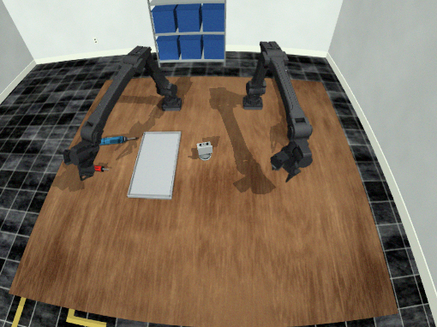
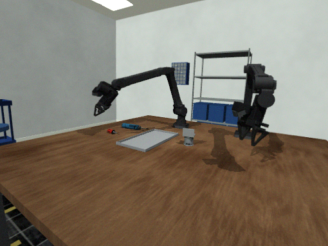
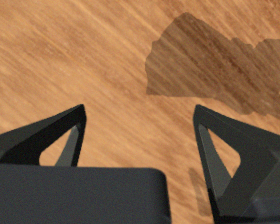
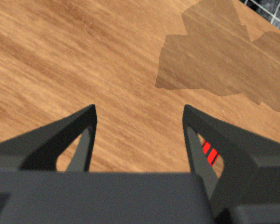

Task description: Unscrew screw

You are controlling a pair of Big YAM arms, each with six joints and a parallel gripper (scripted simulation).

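Hovering with right gripper (image 1: 86, 176) (image 2: 97, 113) (image 4: 139, 112) and left gripper (image 1: 288, 173) (image 2: 260, 138) (image 3: 139, 111) empty, fingers released. Electric screwdriver (image 1: 112, 140) (image 2: 130, 126) beyond tray (image 1: 133, 176) (image 2: 130, 146); joint module (image 1: 205, 150) (image 2: 188, 138) upright beside it, liable to topple under off-centre pressing. Screw heights unclear, so possible mix-up.

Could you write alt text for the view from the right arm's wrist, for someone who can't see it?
The open right gripper hangs above a brown wooden table; a bit of a red tool shows through one finger's frame.
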